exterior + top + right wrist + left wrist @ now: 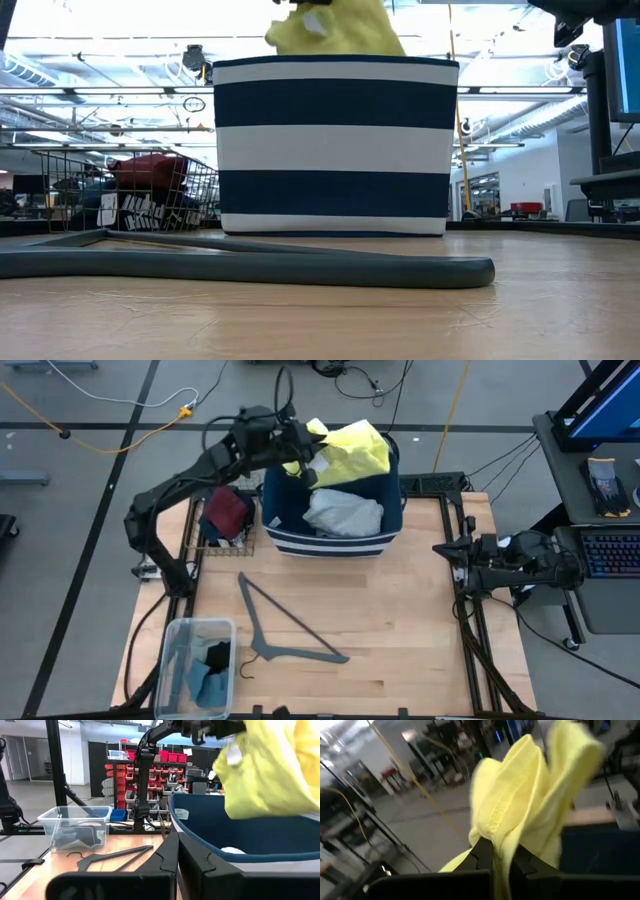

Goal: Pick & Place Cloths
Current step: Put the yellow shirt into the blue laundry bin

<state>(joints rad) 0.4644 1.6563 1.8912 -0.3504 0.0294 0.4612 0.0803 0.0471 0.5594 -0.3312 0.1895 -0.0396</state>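
High view shows the left claw [305, 452] clenched on the yellow T-shirt [355, 450], holding it up over the rear rim of the navy-and-white striped bin [335, 542]. The shirt hangs from the claw toward the bin's right side, its folds draping down so that the long axis runs from the pinch point into the bin's mouth. Directly below lies a crumpled white shirt [343, 512] inside the bin. The left arm is plainly the nearer one; the right claw [447, 550] waits clamped empty at the tabletop's [400, 610] right edge, well apart from the bin.

Left of the bin, a wire basket [222, 545] holds a maroon piece [227, 510]. At the front left corner, a clear plastic tub [180, 635] holds black and grey-blue pieces [208, 670]. A thin grey hanger [285, 625] lies flat between them.

The yellow fabric looks soft, knitted and limp, with a stitched hem bunched at the grip.
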